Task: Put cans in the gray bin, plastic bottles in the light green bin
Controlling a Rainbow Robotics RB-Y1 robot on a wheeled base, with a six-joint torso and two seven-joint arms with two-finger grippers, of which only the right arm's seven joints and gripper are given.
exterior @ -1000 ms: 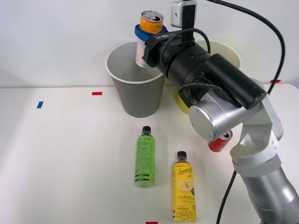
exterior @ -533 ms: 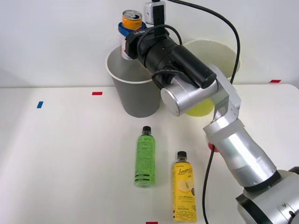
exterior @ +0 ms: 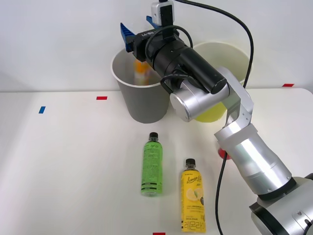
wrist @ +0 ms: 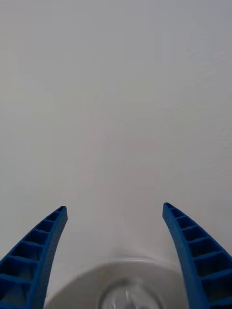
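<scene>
My right gripper (exterior: 136,25) hangs open just above the gray bin (exterior: 144,103), its blue fingers (wrist: 38,246) spread wide with nothing between them. An orange and white can (exterior: 142,71) shows blurred inside the bin's mouth, below the fingers; its silver top (wrist: 126,297) appears in the wrist view inside the bin's rim. A sliver of the red can (exterior: 220,152) peeks out behind my forearm. The green bottle (exterior: 152,166) and the yellow bottle (exterior: 193,200) lie on the table in front of the bins. The light green bin (exterior: 226,49) stands right of the gray one, partly hidden by my arm.
My arm reaches from the lower right across the light green bin to the gray bin. Small tape marks lie on the white table: blue (exterior: 41,109) at the left, red (exterior: 101,98) near the gray bin. A white wall stands behind the bins.
The gripper opened and let go of the orange and white can, which has dropped from the fingers into the gray bin's mouth. Before that, the arm carried it leftward over the bin.
</scene>
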